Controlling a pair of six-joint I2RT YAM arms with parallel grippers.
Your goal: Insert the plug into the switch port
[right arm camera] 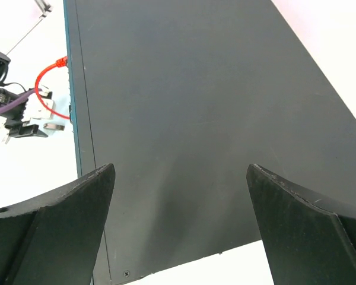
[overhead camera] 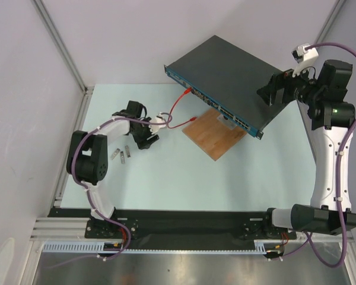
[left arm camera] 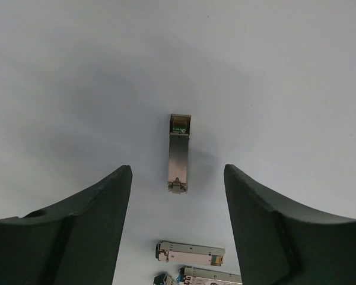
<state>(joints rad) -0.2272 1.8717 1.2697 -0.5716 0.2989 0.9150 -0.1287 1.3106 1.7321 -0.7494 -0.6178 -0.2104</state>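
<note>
Left of the dark-grey metal switch, the left gripper hangs, jaws wide and empty, over a slim silver plug (likely light, stiff, slick): pinch its long sides.

I'm working in a robotics lab test cell. White panel walls are boxing in a pale mint surface, with aluminium profile posts running up the corner. My left arm and right arm are sitting bolted to a black base bar on slotted rails, trailing purple cabling. A rack-type network switch is lying out as test gear.
</note>
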